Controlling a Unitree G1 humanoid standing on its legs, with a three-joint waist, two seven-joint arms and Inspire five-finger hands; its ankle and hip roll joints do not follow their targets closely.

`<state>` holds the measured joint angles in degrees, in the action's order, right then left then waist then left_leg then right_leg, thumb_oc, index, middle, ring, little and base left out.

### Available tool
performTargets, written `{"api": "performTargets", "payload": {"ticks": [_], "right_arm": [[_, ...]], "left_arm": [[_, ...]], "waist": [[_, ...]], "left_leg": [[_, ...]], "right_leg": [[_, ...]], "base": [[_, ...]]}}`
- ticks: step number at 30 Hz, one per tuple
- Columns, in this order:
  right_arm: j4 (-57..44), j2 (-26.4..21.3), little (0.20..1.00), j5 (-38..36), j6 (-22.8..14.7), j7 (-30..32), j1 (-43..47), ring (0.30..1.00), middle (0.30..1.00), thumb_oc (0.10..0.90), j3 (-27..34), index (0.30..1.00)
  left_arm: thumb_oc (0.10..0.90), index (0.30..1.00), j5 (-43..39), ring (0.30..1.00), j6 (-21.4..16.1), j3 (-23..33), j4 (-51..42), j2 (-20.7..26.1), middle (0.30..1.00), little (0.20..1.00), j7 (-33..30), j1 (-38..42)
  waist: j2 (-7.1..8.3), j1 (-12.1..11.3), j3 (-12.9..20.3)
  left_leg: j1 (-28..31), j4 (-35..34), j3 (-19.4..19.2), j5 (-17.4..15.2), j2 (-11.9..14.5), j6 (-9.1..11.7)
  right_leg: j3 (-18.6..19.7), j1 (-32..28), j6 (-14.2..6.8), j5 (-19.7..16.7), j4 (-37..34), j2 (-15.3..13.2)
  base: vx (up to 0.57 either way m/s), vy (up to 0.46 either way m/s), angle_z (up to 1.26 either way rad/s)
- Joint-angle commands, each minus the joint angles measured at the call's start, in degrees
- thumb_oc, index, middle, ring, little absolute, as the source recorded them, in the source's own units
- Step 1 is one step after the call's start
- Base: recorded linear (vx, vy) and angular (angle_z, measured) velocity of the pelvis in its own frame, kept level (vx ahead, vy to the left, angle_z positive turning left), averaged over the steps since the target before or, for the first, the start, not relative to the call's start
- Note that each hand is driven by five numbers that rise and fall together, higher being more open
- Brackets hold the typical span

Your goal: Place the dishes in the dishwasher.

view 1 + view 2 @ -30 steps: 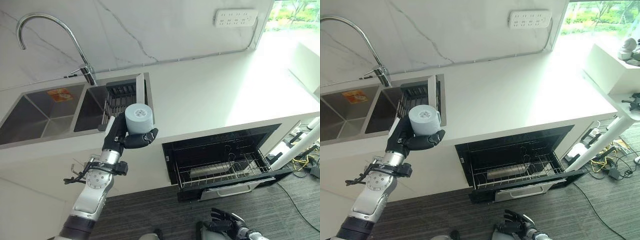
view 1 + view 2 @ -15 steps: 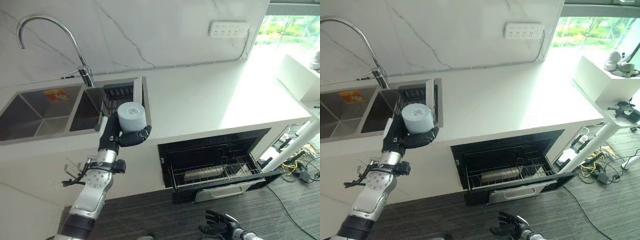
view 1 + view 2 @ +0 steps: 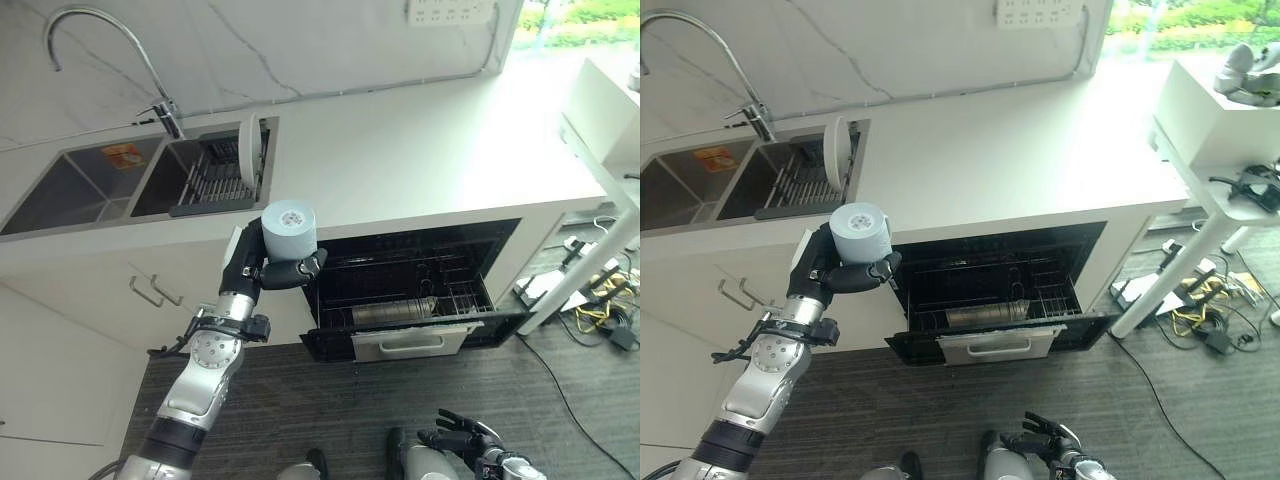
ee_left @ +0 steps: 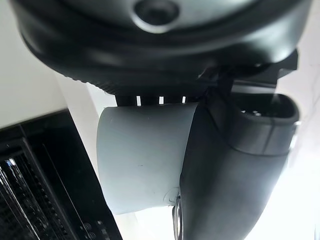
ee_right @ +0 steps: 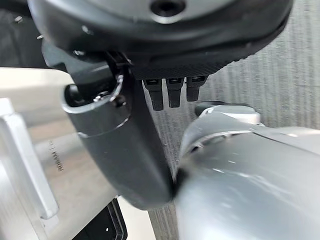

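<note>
My left hand (image 3: 252, 270) is shut on a pale blue-grey cup (image 3: 289, 228) and holds it upside down in front of the counter edge, by the upper left corner of the open dishwasher (image 3: 498, 326). In the left wrist view the cup (image 4: 140, 155) sits between the fingers and the thumb (image 4: 235, 165). The dishwasher's wire rack (image 3: 455, 297) is pulled out, and a metal item (image 3: 385, 313) lies in it. A white plate (image 3: 247, 147) stands on edge in the sink's drying rack (image 3: 215, 180). My right hand (image 3: 462, 435) hangs low over the floor, open with its fingers spread.
A double sink (image 3: 70, 190) with a curved faucet (image 3: 100, 40) takes up the counter's left part. The white counter (image 3: 420, 140) stretches to the right. A white side table (image 3: 1220, 110) and loose cables (image 3: 1200, 300) stand right of the dishwasher. Cabinet handles (image 3: 150, 292) are below the sink.
The camera has shifted. My left hand has carried the cup away from the sink rack, past the counter's front edge toward the dishwasher's left corner.
</note>
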<state>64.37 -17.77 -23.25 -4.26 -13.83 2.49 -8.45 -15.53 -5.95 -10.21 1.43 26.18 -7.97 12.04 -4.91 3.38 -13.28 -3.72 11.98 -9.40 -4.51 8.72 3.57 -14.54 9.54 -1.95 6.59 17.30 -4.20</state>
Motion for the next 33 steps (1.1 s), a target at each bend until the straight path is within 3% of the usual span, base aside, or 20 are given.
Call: {"api": "performTargets", "payload": {"ticks": [1, 5, 9, 18, 20, 21, 23, 26, 30, 33], "right_arm": [[-3.6, 1.8, 0.900, -2.3, -3.5, -2.9, -1.1, 0.900, 0.900, 0.800, -1.3, 0.900], [-7.1, 1.9, 0.900, -4.8, -5.0, -4.7, -1.9, 0.900, 0.900, 0.800, -1.5, 0.900], [-16.7, 1.7, 0.900, -9.5, -1.5, -6.8, -5.1, 0.900, 0.900, 0.800, -0.6, 0.900], [-33.7, 0.8, 0.900, -8.3, 3.5, -15.9, -12.3, 0.900, 0.900, 0.800, 1.9, 0.900], [-37.7, -0.1, 0.900, -8.8, 4.6, -18.4, -13.2, 0.900, 0.900, 0.800, 2.8, 0.900], [-42.3, -1.6, 0.900, -7.6, 6.1, -23.3, -13.8, 0.900, 0.900, 0.800, 3.2, 0.900], [-47.0, -3.0, 0.900, -7.4, 7.6, -26.7, -14.7, 0.900, 0.900, 0.800, 3.5, 0.900], [-54.3, -5.2, 0.900, -11.0, 8.7, -32.2, -15.0, 0.900, 0.900, 0.800, 4.4, 0.900], [-66.3, -7.6, 0.900, -19.4, 7.3, -32.6, -14.6, 0.900, 0.900, 0.800, 8.7, 0.900], [-72.0, -7.7, 0.900, -20.7, 3.3, -27.6, -13.8, 0.900, 0.900, 0.800, 11.7, 0.900]], "left_arm": [[0.400, 0.300, -1.6, 0.300, -6.8, 4.5, -4.9, 2.9, 0.300, 0.300, -0.7, 4.4], [0.400, 0.300, -1.2, 0.300, -7.0, 4.7, -4.2, 2.6, 0.300, 0.300, -1.0, 4.3], [0.400, 0.300, -0.3, 0.300, -7.1, 5.2, -3.5, 2.5, 0.300, 0.300, -1.1, 3.8], [0.400, 0.300, -0.2, 0.300, -9.0, 5.1, -1.1, 1.7, 0.300, 0.300, -0.3, 2.8], [0.400, 0.300, -0.2, 0.300, -10.0, 5.0, -0.5, 1.5, 0.300, 0.300, 0.2, 2.4], [0.400, 0.300, -0.4, 0.300, -10.8, 4.5, 0.2, 1.3, 0.300, 0.300, -0.2, 2.2], [0.400, 0.300, -0.1, 0.300, -12.1, 4.0, 1.3, 1.0, 0.300, 0.300, -0.8, 2.1], [0.400, 0.300, 0.9, 0.300, -13.3, 3.2, 2.8, 0.3, 0.300, 0.300, -1.9, 1.9], [0.400, 0.300, 5.0, 0.300, -14.5, 2.4, 5.8, -0.9, 0.300, 0.300, -5.3, 2.2], [0.400, 0.300, 7.8, 0.300, -15.2, 3.2, 7.1, -1.9, 0.300, 0.300, -10.6, 1.9]], "waist": [[0.91, 0.6, 5.7], [1.52, 1.0, 6.1], [2.56, 2.4, 6.1], [5.01, 5.7, 5.9], [5.56, 6.4, 5.9], [6.06, 7.3, 5.9], [6.49, 8.0, 6.0], [7.09, 9.0, 6.2], [7.28, 11.2, 6.2], [7.03, 12.5, 6.4]], "left_leg": [[-1.6, 5.2, 0.5, -7.0, -0.5, 0.6], [-1.4, 5.2, 0.0, -7.4, -0.5, 0.3], [-0.9, 5.2, -1.2, -7.5, 0.1, 0.2], [1.1, 5.2, -4.9, -8.0, 0.4, -0.3], [2.0, 5.2, -5.9, -8.5, 0.3, -0.5], [2.9, 5.2, -7.1, -8.8, 0.0, -0.8], [3.5, 5.2, -8.1, -9.2, -0.4, -1.0], [4.5, 5.2, -9.6, -9.6, -0.9, -1.5], [6.0, 5.2, -11.5, -10.4, -1.6, -2.1], [7.1, 5.2, -13.3, -11.2, -1.8, -2.5]], "right_leg": [[2.4, -8.6, -4.5, 6.7, -0.1, -5.1], [2.8, -8.3, -4.9, 6.6, -0.1, -5.3], [3.3, -7.8, -5.4, 6.1, -0.1, -5.4], [5.5, -5.9, -6.8, 4.2, -0.1, -6.3], [6.5, -5.3, -7.4, 3.6, -0.1, -6.7], [7.9, -4.3, -8.0, 2.6, -0.1, -6.8], [9.3, -3.3, -8.4, 1.8, -0.1, -6.8], [11.4, -2.2, -8.9, 0.9, -0.1, -6.6], [14.9, -0.6, -9.3, -0.3, -0.1, -5.8], [16.2, 0.3, -9.5, -0.9, -0.1, -5.7]], "base": [[0.00, 0.000, 0.00], [-0.03, 0.017, 0.08], [-0.02, -0.014, -0.07], [-0.03, -0.020, -0.21], [-0.02, -0.007, -0.41], [-0.02, 0.003, -0.56], [-0.02, 0.007, -0.63], [-0.01, 0.012, -0.75], [-0.02, 0.046, -0.96], [0.00, 0.082, -0.74]]}}
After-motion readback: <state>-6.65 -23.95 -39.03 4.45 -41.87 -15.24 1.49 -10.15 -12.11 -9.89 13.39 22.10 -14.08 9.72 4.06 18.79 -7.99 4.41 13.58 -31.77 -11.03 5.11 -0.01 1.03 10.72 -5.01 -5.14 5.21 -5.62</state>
